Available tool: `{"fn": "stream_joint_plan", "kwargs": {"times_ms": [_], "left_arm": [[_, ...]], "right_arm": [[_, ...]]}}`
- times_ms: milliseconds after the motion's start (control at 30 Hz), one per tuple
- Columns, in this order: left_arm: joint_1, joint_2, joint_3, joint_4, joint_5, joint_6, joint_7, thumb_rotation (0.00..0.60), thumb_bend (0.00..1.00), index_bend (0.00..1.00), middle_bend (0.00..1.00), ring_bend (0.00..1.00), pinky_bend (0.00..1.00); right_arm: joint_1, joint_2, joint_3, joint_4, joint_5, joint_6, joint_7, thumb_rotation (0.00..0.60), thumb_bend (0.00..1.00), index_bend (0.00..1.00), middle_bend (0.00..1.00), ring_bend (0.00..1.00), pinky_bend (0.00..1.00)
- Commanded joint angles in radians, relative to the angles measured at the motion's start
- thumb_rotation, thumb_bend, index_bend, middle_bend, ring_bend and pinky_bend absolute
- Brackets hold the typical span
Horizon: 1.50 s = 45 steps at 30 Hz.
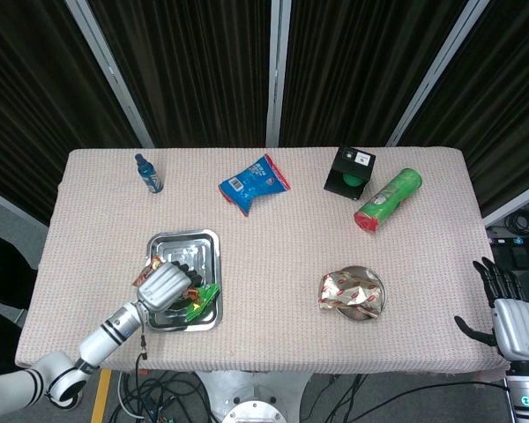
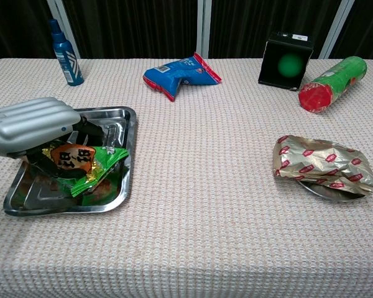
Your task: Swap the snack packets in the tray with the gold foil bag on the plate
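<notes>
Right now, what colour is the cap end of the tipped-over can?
Red, on a green can; the chest view shows it best.

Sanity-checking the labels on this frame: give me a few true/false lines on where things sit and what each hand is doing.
1. The left hand grips the snack packets over the tray. True.
2. The gold foil bag lies in the tray. False: it lies on the plate.
3. The right hand holds the green can. False: it holds nothing, off the table's edge.
4. The blue bottle stands upright. True.
</notes>
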Motion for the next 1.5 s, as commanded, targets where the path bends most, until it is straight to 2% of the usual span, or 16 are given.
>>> {"fn": "stream_joint_plan", "kwargs": {"times_ms": [33,300,600,733,1167,1333,1500], "left_arm": [[-0.007,-0.022,-0.009,0.025,0.014,0.032,-0.027,0.6,0.36,0.65,0.63,0.54,0.63],[-0.052,-0.042,-0.041,0.043,0.022,0.052,-0.071,0.6,0.39,0.68,0.66,0.57,0.65],[-0.182,-0.093,-0.138,0.069,0.021,0.031,-0.123,0.6,0.39,0.68,0.66,0.57,0.65],[-0.261,-0.161,-0.184,0.14,0.005,-0.002,-0.163,0.6,0.39,0.68,0.66,0.57,0.65],[-0.455,-0.376,-0.254,0.434,-0.055,-0.074,-0.26,0.6,0.39,0.69,0.67,0.57,0.65],[-0.514,-0.427,-0.27,0.518,-0.085,-0.106,-0.281,0.6,0.39,0.68,0.67,0.57,0.65],[-0.525,-0.472,-0.254,0.579,-0.102,-0.109,-0.295,0.6,0.39,0.67,0.66,0.57,0.64]], "right_arm": [[0.0,0.0,0.0,0.002,0.002,-0.002,0.001,0.6,0.11,0.0,0.0,0.0,0.0],[-0.002,0.001,0.001,0.005,0.002,-0.001,0.007,0.6,0.11,0.0,0.0,0.0,0.0],[-0.008,0.0,0.002,0.011,0.002,0.009,0.022,0.6,0.11,0.0,0.0,0.0,0.0],[-0.012,0.0,0.001,0.018,0.001,0.014,0.033,0.6,0.11,0.0,0.0,0.0,0.0],[-0.013,-0.004,0.008,0.044,0.013,0.008,0.064,0.6,0.11,0.0,0.0,0.0,0.0],[-0.014,-0.009,0.008,0.058,0.017,0.003,0.08,0.6,0.11,0.0,0.0,0.0,0.0],[-0.013,-0.013,0.009,0.071,0.019,-0.002,0.092,0.6,0.11,0.0,0.0,0.0,0.0]]}}
